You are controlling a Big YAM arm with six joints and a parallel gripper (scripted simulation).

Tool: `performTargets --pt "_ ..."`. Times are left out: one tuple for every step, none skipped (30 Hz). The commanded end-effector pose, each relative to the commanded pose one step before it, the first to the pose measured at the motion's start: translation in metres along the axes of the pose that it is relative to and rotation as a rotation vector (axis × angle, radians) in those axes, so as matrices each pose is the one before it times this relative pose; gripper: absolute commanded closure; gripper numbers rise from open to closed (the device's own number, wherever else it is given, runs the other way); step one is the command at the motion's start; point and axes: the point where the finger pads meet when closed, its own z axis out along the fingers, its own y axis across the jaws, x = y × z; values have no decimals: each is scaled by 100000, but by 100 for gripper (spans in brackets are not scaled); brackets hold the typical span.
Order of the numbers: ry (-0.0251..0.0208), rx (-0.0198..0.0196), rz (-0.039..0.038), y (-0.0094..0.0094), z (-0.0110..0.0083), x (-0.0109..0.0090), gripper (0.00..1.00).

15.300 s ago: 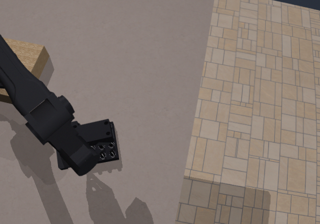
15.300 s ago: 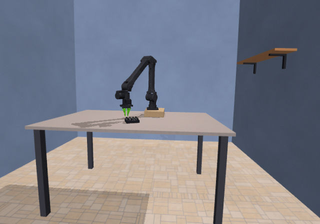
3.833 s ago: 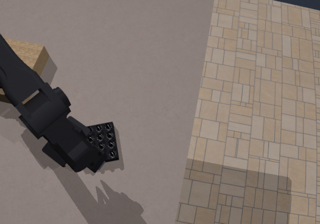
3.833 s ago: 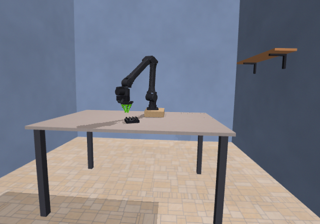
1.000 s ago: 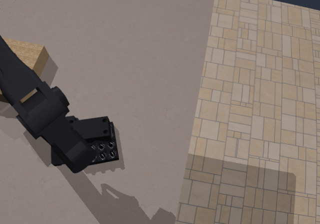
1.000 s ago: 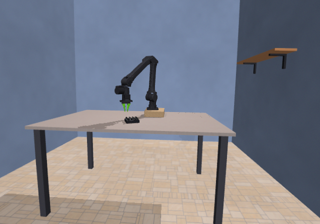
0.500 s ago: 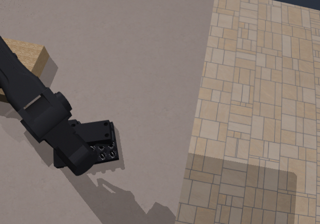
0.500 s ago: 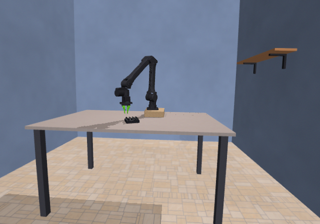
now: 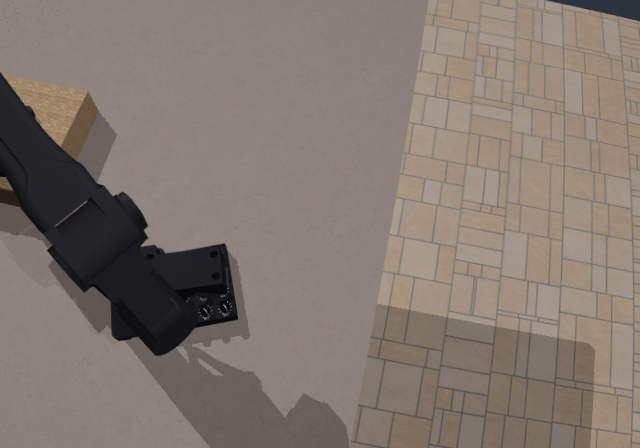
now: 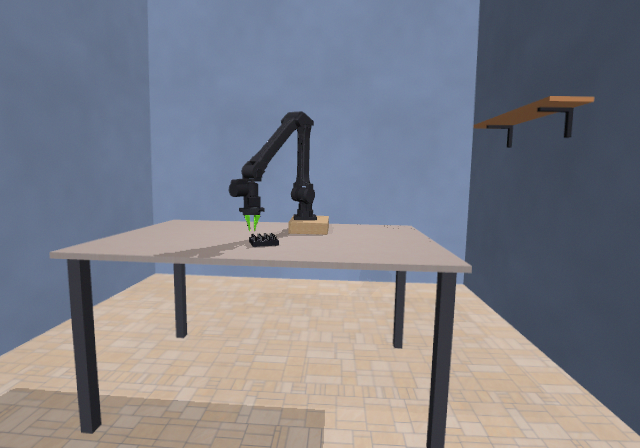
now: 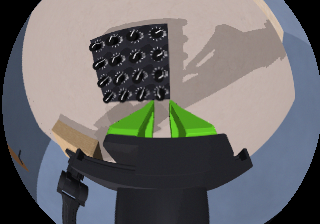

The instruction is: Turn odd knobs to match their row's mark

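Gripper (image 11: 162, 119) hangs above knob box (image 11: 132, 66), green fingers set narrow w/ a small gap, nothing between them. Box stands on table (image 10: 361, 249), just in front of wooden arm base (image 10: 309, 225); most of it is hidden under the wrist in top view. Wrist view shows all knobs and white lines are clear enough to read. Judgement: approach step. To do it well, centre the gap over one odd knob, drop straight, keep fingers clear of neighbours, pinch the sides, then twist slowly w/o dragging the box.
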Motion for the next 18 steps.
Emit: performTargets --pt "-1769 1490 -528 -553 61 -495 81" --pt "-687 909 -56 -270 -293 -229 81" --pt "-492 651 -40 -321 -155 -259 81" --pt "75 -101 6 -73 137 -54 81" --pt "507 -673 40 184 333 153 81" --pt "0 0 0 0 0 0 81" --pt "0 0 0 0 0 0 81" --pt "68 -89 0 99 58 93 81" --pt "94 -125 7 101 71 76 81" --pt "43 -58 3 78 38 58 81" --pt "36 -48 3 65 32 48 81" --pt "-41 54 -3 -35 7 -29 81" --pt "-32 41 -3 -96 7 -74 81" --pt "53 -70 4 -12 39 -8 81" --pt "-137 181 -11 -16 -43 -16 81" --pt "53 -70 4 38 -37 26 81" --pt "26 -35 2 19 -25 13 81" --pt "-27 36 -2 -4 -13 -4 81"
